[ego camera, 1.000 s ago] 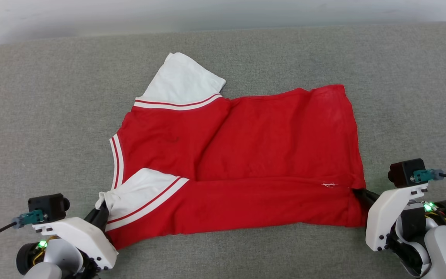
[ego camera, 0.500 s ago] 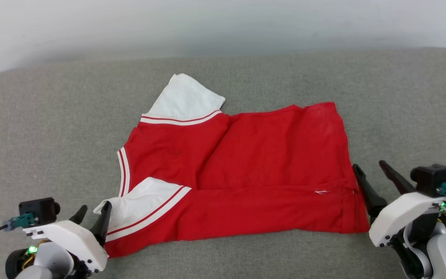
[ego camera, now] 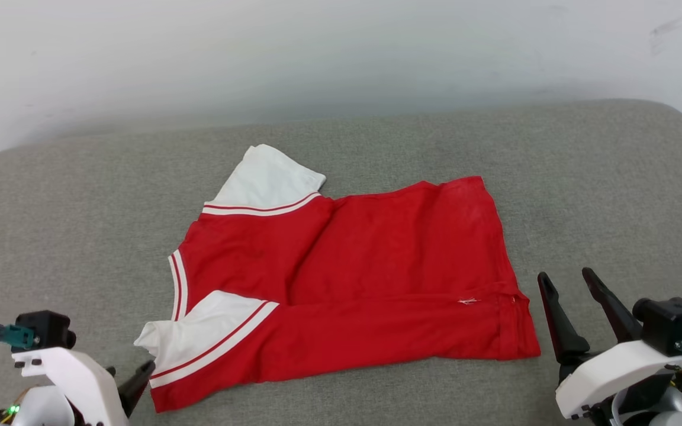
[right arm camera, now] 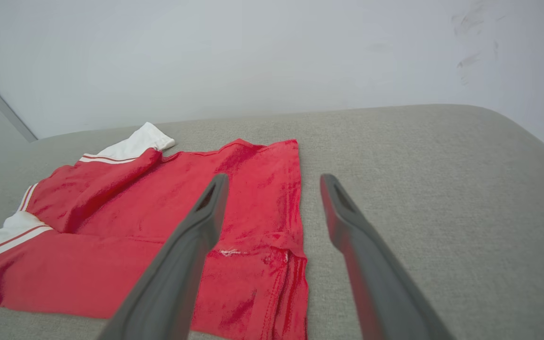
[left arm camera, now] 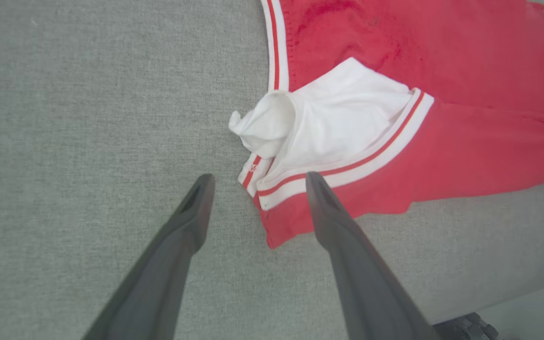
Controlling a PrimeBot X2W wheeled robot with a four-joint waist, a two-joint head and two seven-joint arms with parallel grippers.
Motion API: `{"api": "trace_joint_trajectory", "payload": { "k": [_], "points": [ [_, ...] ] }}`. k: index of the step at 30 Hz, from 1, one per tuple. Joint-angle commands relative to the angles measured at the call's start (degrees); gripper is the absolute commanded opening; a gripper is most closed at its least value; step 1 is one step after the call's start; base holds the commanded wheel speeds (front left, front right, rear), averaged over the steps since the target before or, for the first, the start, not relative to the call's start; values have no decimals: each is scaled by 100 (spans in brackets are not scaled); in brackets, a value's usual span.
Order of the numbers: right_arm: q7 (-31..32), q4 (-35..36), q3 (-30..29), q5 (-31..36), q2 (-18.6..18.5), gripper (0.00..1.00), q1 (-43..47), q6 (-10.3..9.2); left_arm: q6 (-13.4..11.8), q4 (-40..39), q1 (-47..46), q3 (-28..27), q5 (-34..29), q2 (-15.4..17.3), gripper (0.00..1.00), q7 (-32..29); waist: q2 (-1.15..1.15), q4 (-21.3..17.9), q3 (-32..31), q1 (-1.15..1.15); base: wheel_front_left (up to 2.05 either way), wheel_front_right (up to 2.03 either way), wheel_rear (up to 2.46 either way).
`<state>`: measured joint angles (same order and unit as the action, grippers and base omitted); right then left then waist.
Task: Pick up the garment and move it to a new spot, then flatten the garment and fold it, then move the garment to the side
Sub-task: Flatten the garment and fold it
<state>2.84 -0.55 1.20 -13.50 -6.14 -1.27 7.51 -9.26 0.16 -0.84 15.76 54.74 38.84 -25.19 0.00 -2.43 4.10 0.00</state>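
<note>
A broad grey surface [ego camera: 80, 225], a coarse woven cloth with rounded far corners, runs up to a plain pale wall [ego camera: 341, 53] that bears a few dark scuffs [ego camera: 666, 26] at the upper right.

One garment [ego camera: 376, 260] lies near the middle of it, neckline toward the robot's left and hem toward its right. It is a soft red knit, flat over most of its body, and its near long edge is folded over onto itself along a straight crease. It has two white short sleeves, each edged in a red-and-white stripe. The far sleeve [ego camera: 267, 177] lies smooth and pointed away, while the near sleeve [ego camera: 205, 331] is bunched at its end. A striped band [ego camera: 176, 284] also rims the neckline. A small white fleck [ego camera: 468, 302] sits on the crease near the hem (perhaps a thread or a tag; it is too small to tell).

There are two grippers with four dark tapered fingers in all. The left gripper [left arm camera: 259, 176] is spread and holds nothing, its tips at the garment's near left corner. The right gripper [ego camera: 566, 273] is also spread and holds nothing, just beside the hem and clear of the cloth.
</note>
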Motion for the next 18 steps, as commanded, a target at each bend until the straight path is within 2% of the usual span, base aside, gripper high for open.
{"api": "trace_joint_trajectory", "payload": {
  "k": [1, 6, 9, 18],
  "points": [
    [24, 94, -41, 55, 47, 100, 102, -3, -54, -88, 120, -21, 95, 76, 100, -162, 0, -48, 32, 0, 0, 0, 0],
    [62, 270, -71, 48, 146, 100, 253, -3, -195, -309, 340, -57, 324, 178, 100, -506, 0, -170, 225, 0, 0, 0, 0],
    [56, 287, 3, 38, 178, 100, 145, -3, -198, -229, 300, -44, 414, 107, 100, -582, 0, -238, 380, 0, 0, 0, 0],
    [129, 300, 135, -3, 108, 100, -110, -3, 105, 410, -122, 138, 609, -153, 100, -746, 0, -320, 807, 0, 0, 0, 0]
  ]
}}
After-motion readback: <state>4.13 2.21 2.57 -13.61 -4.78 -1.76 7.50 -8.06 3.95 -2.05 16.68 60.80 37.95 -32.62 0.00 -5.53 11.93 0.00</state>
